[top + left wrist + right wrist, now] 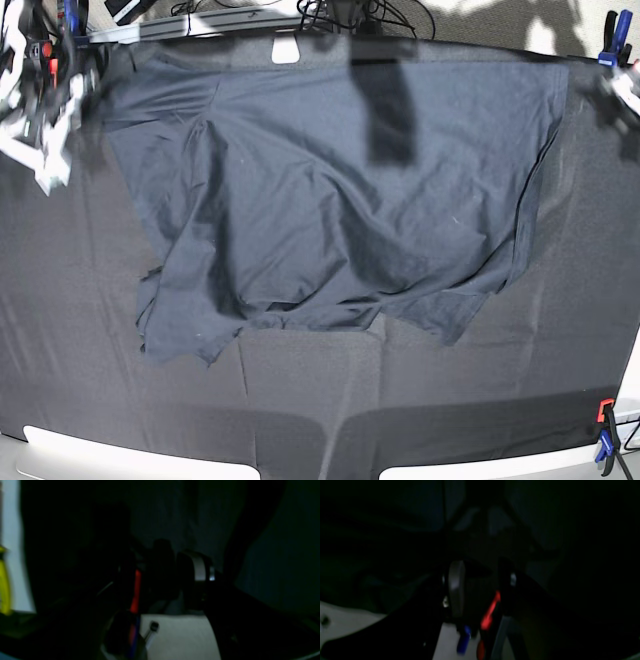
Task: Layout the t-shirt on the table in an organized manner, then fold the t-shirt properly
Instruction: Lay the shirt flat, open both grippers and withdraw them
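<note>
The t-shirt (330, 190) lies spread over the far half of my bench (320, 400), its wide edge running along the far side and its two sleeves pointing toward the near side, the one on the base view's left rumpled and folded over itself, the other flatter. Soft wrinkles run across the middle of the cloth. A small white label (286, 51) shows at the far edge. Clamps hold the black bench cover: a blue one (610, 42) at the far corner on the base view's right, and a red and blue one (606, 437) at the near corner on that side. My left jaws (172, 575) show dimly in the left wrist view, spread apart with nothing between them, dark cloth beyond. My right jaws (480, 585) are also dim in the right wrist view; a gap shows between the fingers and nothing is pinched. Both wrist views are too dark to tell more.
</note>
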`<action>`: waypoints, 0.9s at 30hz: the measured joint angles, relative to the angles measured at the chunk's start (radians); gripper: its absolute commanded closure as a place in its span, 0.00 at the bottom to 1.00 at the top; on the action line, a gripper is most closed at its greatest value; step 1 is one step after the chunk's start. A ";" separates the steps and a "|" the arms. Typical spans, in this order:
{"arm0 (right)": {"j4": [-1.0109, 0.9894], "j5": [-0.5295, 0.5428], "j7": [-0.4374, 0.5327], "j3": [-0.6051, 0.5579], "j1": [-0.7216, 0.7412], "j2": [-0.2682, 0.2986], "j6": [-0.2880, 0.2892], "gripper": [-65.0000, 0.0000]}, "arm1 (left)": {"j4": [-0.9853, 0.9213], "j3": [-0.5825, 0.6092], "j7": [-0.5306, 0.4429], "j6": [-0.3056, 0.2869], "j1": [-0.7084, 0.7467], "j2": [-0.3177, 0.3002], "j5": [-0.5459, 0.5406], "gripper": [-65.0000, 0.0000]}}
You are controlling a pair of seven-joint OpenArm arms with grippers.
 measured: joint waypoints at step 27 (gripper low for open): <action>-0.215 0.251 0.079 0.000 0.399 -0.012 -0.028 0.51 | -0.697 0.669 -0.323 -0.026 -0.982 0.115 0.141 0.57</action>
